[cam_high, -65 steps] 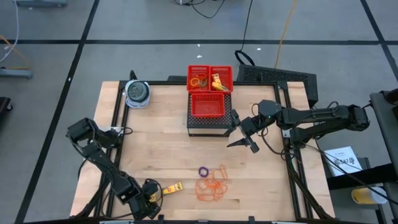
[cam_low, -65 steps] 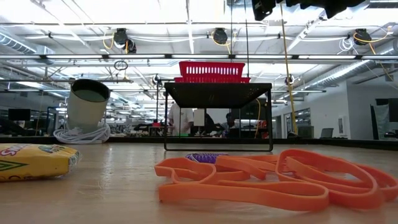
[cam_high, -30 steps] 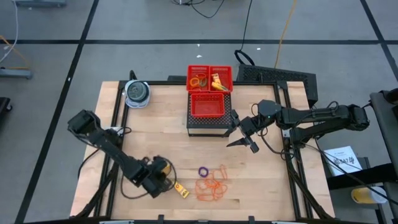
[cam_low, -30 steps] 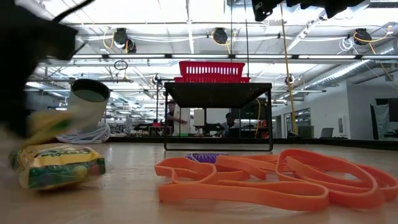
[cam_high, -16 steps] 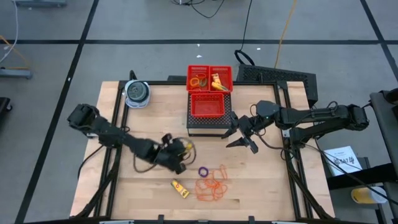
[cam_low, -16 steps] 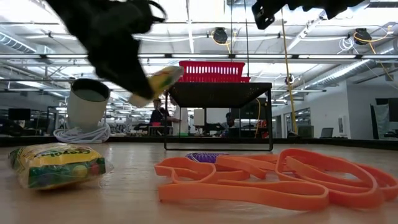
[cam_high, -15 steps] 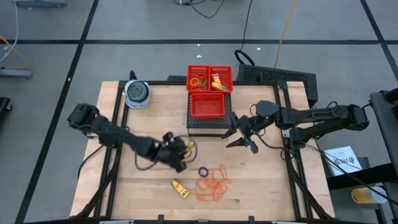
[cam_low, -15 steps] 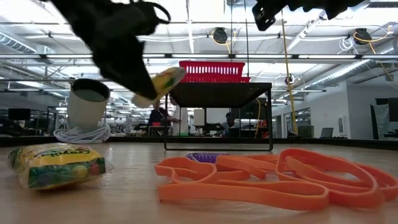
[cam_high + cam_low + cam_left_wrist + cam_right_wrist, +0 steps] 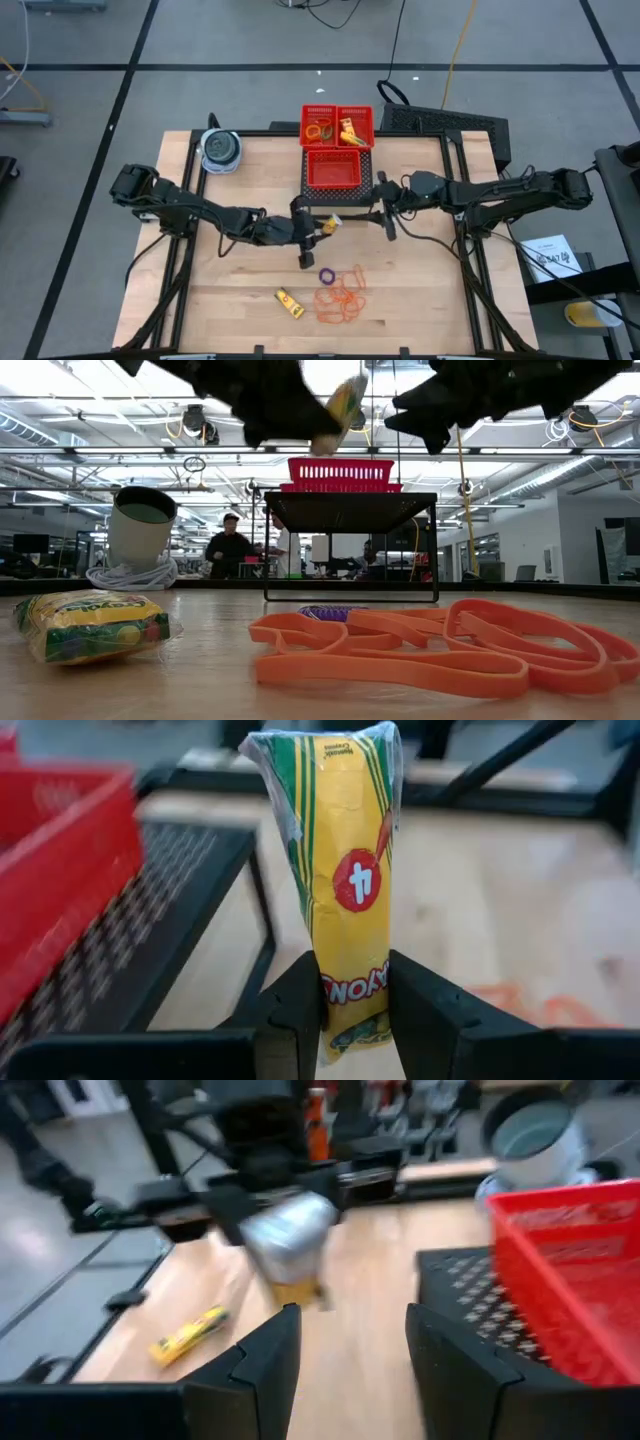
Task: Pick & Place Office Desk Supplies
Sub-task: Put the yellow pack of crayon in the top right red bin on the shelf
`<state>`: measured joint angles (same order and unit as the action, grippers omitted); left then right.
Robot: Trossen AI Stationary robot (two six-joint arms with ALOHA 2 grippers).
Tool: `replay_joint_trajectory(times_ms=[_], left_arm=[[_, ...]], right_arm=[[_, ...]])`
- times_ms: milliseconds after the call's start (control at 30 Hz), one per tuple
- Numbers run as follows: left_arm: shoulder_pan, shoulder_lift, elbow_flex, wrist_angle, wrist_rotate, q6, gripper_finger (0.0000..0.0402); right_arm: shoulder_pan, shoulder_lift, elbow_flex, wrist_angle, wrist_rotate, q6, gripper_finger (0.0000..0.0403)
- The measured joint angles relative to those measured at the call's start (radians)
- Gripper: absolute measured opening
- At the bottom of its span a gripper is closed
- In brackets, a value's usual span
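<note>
My left gripper (image 9: 318, 226) is shut on a yellow crayon packet (image 9: 340, 870) and holds it in the air in front of the black stand (image 9: 338, 205), at mid table. My right gripper (image 9: 386, 216) stands open just right of the packet (image 9: 331, 223), facing it, with nothing between its fingers (image 9: 260, 1370). A second yellow packet (image 9: 290, 302) lies flat near the front edge. Beside it lie orange rubber bands (image 9: 340, 300) in a heap and a purple ring (image 9: 326, 275). My left gripper pinches one end of the packet (image 9: 352, 1005) between its two fingers (image 9: 298, 1005). The fingers come roughly level from the table's left. The packet sticks out beyond the fingertips toward my right gripper, lifted clear of the table (image 9: 345, 400).
Two red mesh baskets (image 9: 338, 125) (image 9: 338, 170) sit at the far middle, the nearer one on the black stand. A round blue-grey container (image 9: 220, 150) stands at the far left. In the low view a person (image 9: 230, 550) shows in the room behind.
My left gripper has carried the packet up from the front left toward the table's right and far side, to the front of the stand. My right gripper has turned and come toward the packet. The second packet has stayed on the table.
</note>
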<state>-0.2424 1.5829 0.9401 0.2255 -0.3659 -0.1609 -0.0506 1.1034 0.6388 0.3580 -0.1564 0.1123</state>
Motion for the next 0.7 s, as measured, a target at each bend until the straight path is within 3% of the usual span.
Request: replay_joint_trajectory(times_ms=[200,500,700], left_arm=[[0.0,0.0,0.001,0.1,0.006,0.05,0.0106],[0.002,0.0,0.001,0.112,-0.034,0.067,0.0106],[0.002,-0.001,0.001,0.129,-0.024,0.076,0.0106]], right_arm=[[0.0,0.071,-0.117,0.398,-0.028,0.033,0.0188],[0.048,0.263,-0.123,0.685,-0.021,0.048,0.0276],[0.053,0.364,-0.063,0.764,0.025,0.041,0.029]])
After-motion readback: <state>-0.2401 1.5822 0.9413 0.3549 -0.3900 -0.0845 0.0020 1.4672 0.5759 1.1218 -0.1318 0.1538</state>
